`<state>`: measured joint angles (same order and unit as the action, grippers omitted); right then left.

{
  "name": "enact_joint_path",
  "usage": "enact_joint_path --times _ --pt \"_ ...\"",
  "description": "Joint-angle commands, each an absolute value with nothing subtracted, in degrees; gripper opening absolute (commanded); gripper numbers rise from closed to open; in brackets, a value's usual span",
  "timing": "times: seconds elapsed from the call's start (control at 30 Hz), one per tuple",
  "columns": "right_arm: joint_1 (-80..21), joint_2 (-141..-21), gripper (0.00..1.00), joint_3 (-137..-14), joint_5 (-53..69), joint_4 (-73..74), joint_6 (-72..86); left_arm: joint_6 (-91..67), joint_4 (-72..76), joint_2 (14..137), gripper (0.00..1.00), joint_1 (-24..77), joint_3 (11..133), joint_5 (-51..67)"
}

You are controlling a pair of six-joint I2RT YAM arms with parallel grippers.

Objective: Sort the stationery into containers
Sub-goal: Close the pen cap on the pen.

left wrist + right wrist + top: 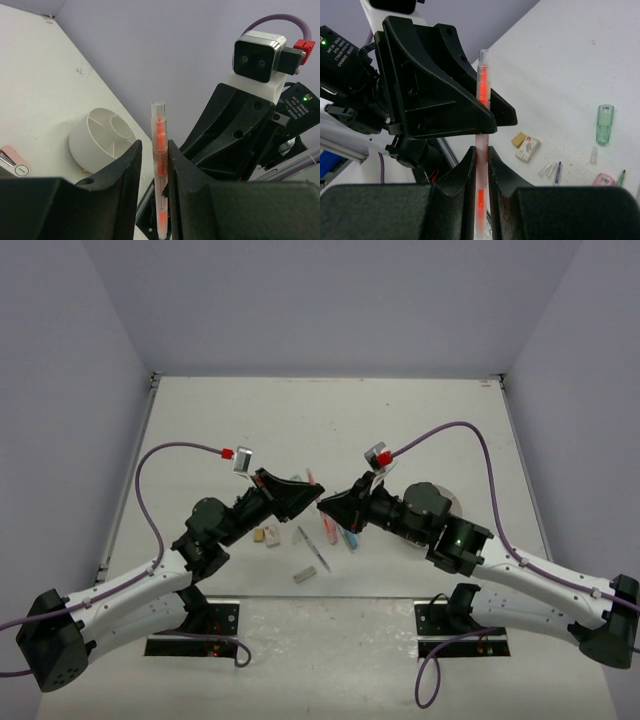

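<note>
We see two robot arms meeting above the middle of a white table (pixel 400 420), their tips almost touching. Between them stands a clear pen (pixel 159 150) with an orange core, roughly upright.

The right gripper (pixel 481 152) is pinched tight on the pen's lower barrel, with both fingers pressed against it. The left gripper (pixel 154 145) sits around the same pen higher up. Its jaws are parted only narrowly: the pen rests against one finger, with a slim gap on the other side.

The round white organizer (pixel 82 145), with its inner dividers, stands on the table to the right, behind the right arm and well apart from the pen.

More stationery lies loose on the table below and nearer to us: a green piece (pixel 605 122), a tan block (pixel 519 139) touching a white block (pixel 529 149), a pink piece (pixel 604 179), a thin pen (pixel 313 548) and a grey block (pixel 305 574).
</note>
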<state>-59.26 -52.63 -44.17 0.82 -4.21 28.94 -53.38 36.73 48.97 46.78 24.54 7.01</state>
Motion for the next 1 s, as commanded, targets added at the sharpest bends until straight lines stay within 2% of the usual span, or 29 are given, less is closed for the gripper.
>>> enact_joint_path --times 0.0,0.07,0.13,0.2,0.23,0.3,0.33,0.4,0.5,0.6,0.63,0.67,0.73,0.8,0.87,0.97 --pt "-59.5 -53.35 0.0 -47.11 -0.18 -9.14 27.33 -51.95 32.26 48.26 0.28 46.85 26.54 6.41" --pt "-59.5 -53.36 0.0 -46.6 -0.18 -9.74 27.41 -51.85 32.34 47.99 0.11 46.76 26.54 6.49" --pt "-59.5 -53.52 0.0 -46.56 1.2 -9.58 27.4 -51.72 32.24 47.79 0.0 46.76 26.72 6.72" --pt "-59.5 -53.58 0.0 -46.32 2.05 -9.64 27.1 -51.13 33.07 47.67 0.0 46.76 26.95 8.02" --pt "-59.5 -53.78 0.03 -46.18 2.97 -9.67 26.93 -50.51 33.64 47.61 0.0 46.76 27.21 8.82" --pt "-59.5 -54.57 0.21 -46.07 5.41 -9.63 26.81 -48.93 34.2 47.45 0.0 46.76 27.94 10.14" --pt "-59.5 -55.16 0.26 -46.14 6.53 -9.39 26.87 -48.1 34.29 47.3 0.0 46.76 28.47 10.95" --pt "-59.5 -56.7 0.3 -46.08 9.48 -9.44 27.37 -46.54 34.49 46.47 0.0 46.82 29.38 12.37" --pt "-59.5 -57.37 0.3 -45.17 10.68 -10.94 28.76 -45.01 33.68 45.5 0.0 46.76 30.74 13.17" --pt "-59.5 -57.29 0.06 -44.86 10.6 -11.93 29.28 -44.06 32.37 45.19 0.01 46.83 31.73 13.27" --pt "-59.5 -57.23 0.01 -44.97 10.49 -11.88 29.34 -43.83 31.79 45.25 0.03 46.77 32.08 13.27" --pt "-59.5 -57.02 0.0 -45.0 10.33 -12.0 29.36 -43.44 31.06 45.33 0.11 46.82 32.43 12.95" --pt "-59.5 -56.63 0.0 -45.0 10.28 -12.13 29.3 -42.41 29.27 45.78 0.33 46.85 33.47 12.23" --pt "-59.5 -56.44 0.0 -45.0 10.58 -12.12 29.17 -41.33 26.32 46.35 0.75 46.76 34.8 10.74" --pt "-59.5 -56.54 0.0 -44.98 10.92 -11.97 29.05 -39.38 23.76 46.76 0.83 46.76 37.0 9.49" --pt "-59.45 -56.83 0.0 -44.81 11.36 -11.78 28.83 -37.01 19.66 47.26 0.82 46.85 39.88 6.09"
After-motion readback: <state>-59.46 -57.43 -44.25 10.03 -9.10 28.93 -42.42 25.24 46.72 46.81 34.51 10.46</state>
